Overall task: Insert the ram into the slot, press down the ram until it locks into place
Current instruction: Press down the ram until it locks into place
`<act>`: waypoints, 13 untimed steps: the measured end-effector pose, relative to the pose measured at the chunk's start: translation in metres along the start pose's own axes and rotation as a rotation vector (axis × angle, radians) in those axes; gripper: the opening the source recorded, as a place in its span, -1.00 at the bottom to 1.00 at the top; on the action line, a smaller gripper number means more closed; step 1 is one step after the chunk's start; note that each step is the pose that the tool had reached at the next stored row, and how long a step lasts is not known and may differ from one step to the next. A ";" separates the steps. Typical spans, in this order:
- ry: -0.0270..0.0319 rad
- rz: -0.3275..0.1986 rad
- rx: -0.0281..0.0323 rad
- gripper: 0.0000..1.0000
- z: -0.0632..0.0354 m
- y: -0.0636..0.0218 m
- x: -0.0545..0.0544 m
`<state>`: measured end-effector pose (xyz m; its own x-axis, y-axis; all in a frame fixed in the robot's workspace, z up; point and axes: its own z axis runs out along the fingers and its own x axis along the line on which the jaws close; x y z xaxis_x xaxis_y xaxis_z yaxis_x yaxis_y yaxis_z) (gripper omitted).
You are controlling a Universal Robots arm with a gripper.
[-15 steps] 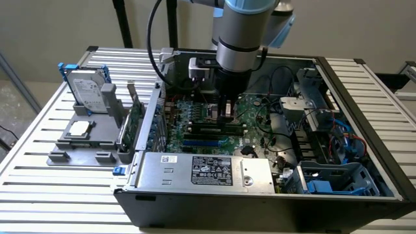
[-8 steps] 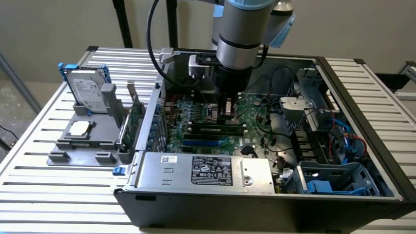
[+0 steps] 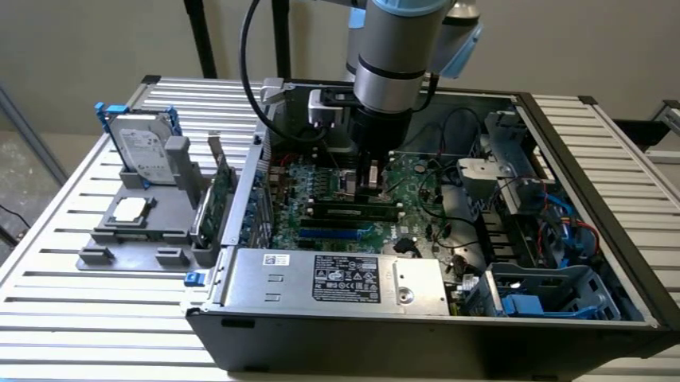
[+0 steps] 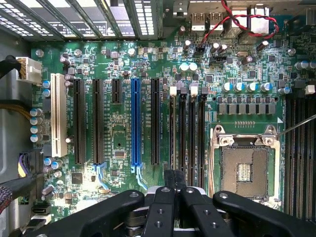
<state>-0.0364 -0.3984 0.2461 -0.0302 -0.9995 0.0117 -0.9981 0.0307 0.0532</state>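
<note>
The ram shows in the wrist view as a thin dark piece seen end-on, standing in one of the mem sockets. The gripper fingers are closed in tight on nothing, so it's not gripped. They sit right at the near end of the bank of four parallel black mem sockets, roughly in line w/ the slot on the side nearest the blue connector strip. One of the four sockets has the ram in it, end clips visible at the far end.

On the other side of the mem bank is the open CPU socket w/ its metal frame. Past the blue strip are more black slots and a white slot. Red and black wires loop near the rear ports.

Exterior view: the arm comes straight down into the open PC case, gripper low over the motherboard mid-board. The PSU is at the case's near edge. On the slatted table, toward the exterior view's left, a grey fixture holds a hard drive and an upright green card.
</note>
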 end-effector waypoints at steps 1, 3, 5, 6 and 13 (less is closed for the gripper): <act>0.0000 0.000 0.0000 -0.79 0.0000 0.0000 0.000; 0.0000 0.000 0.0000 -0.79 0.0000 0.0000 0.000; -0.0001 0.000 0.0000 -0.79 0.0000 0.0000 0.000; 0.0001 0.000 0.0007 -0.79 0.0001 0.0002 0.000; -0.0001 0.000 0.0054 -0.79 0.0070 0.0034 -0.003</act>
<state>-0.0401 -0.3956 0.2393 -0.0303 -0.9995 0.0116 -0.9984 0.0308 0.0478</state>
